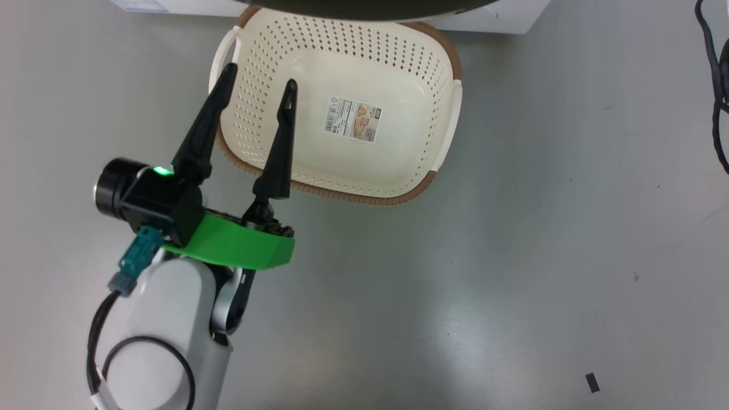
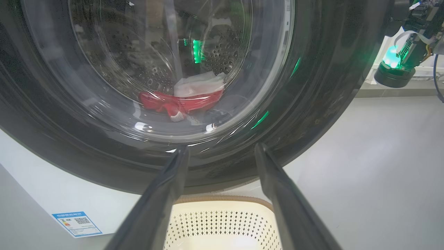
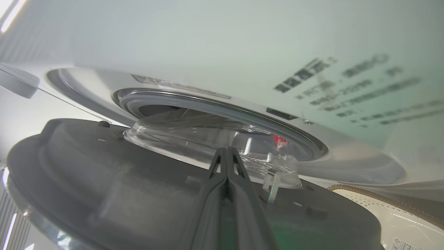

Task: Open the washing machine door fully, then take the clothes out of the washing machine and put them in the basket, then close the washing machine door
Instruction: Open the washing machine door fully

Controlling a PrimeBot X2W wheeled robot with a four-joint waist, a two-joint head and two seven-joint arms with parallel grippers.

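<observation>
The cream basket (image 1: 364, 196) sits on the floor below the washing machine door (image 1: 364, 5). My left gripper (image 1: 261, 76) hangs open and holds nothing over the basket's left side. In the left wrist view its fingers (image 2: 221, 147) point at the door's black rim (image 2: 312, 104). Through the glass lie the clothes (image 2: 180, 102), red with a white piece. The door stands partly open from the washing machine (image 3: 242, 45). My right gripper (image 3: 226, 150) is shut, its tips at the door's inner side (image 3: 104, 166) by the glass bowl. A bit of red cloth (image 3: 279, 140) shows in the drum.
Black cables (image 1: 720, 85) hang at the right edge of the head view, and a small dark scrap (image 1: 592, 382) lies on the grey floor. The machine's white front carries a blue label (image 2: 77, 223) low down. My right wrist (image 2: 399, 66) glows green beside the door.
</observation>
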